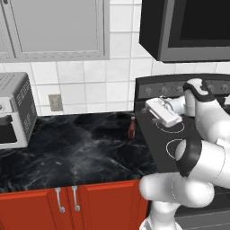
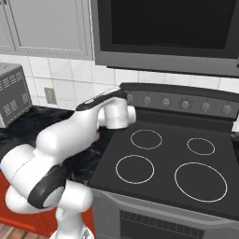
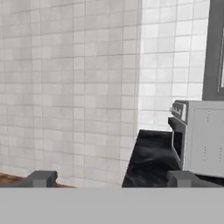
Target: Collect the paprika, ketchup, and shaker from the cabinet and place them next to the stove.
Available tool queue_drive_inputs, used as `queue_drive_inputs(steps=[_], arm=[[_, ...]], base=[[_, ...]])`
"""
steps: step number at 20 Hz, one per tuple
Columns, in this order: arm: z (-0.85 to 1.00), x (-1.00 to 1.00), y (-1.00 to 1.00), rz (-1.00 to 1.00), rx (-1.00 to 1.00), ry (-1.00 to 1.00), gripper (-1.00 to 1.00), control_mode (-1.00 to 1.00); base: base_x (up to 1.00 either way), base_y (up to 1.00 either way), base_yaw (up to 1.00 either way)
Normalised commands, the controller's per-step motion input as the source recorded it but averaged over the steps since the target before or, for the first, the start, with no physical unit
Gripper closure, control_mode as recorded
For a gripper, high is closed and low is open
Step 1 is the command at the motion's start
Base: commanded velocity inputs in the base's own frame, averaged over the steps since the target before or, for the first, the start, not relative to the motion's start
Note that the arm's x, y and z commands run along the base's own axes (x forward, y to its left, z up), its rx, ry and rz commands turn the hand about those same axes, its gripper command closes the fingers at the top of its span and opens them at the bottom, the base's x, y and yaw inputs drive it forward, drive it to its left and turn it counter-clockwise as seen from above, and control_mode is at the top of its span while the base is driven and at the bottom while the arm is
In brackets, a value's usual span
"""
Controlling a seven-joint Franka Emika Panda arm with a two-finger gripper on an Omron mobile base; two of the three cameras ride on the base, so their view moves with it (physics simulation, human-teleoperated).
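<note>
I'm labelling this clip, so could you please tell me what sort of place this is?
A home kitchen, rendered rather than real: a black stove with ring burners, a dark marble counter over red cupboards, and a toaster oven against a tiled wall.

Spread fingers [image 3: 41,178] frame a tiled wall [image 3: 70,87], toaster oven [image 3: 201,135] and counter [image 3: 148,157].

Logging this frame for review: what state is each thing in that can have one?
Ketchup bottle: upright on the counter beside the stove, not held.
Gripper: open, empty.
Grey wall cabinet: door closed.
Toaster oven: door state unclear.
Lower red cabinet doors: closed.
Stove: burners bare.
</note>
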Motion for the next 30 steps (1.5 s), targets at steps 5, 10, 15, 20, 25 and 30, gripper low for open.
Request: queue_drive_inputs(steps=[5,10,15,20,25,30], arm=[[0.57,-0.75,0.01,-0.14,-0.01,0.17,-1.00,-1.00],[0.30,-0.72,0.14,-0.16,-0.05,0.22,-1.00,-1.00],[0.27,-0.75,0.19,-0.18,-0.05,0.21,-1.00,-1.00],[0.24,-0.85,0.11,-0.20,-0.02,0.16,-1.00,-1.00],[0.00,-0.90,0.12,-0.17,-0.05,0.10,-1.00,-1.00],[-0.14,-0.90,0.15,-0.11,-0.06,0.08,-1.00,-1.00]], base=[[0.00,0.00,0.00],[0.00,0.00,0.00],[0.00,0.00,0.00],[0.00,0.00,0.00],[0.00,0.00,0.00],[0.00,0.00,0.00]])
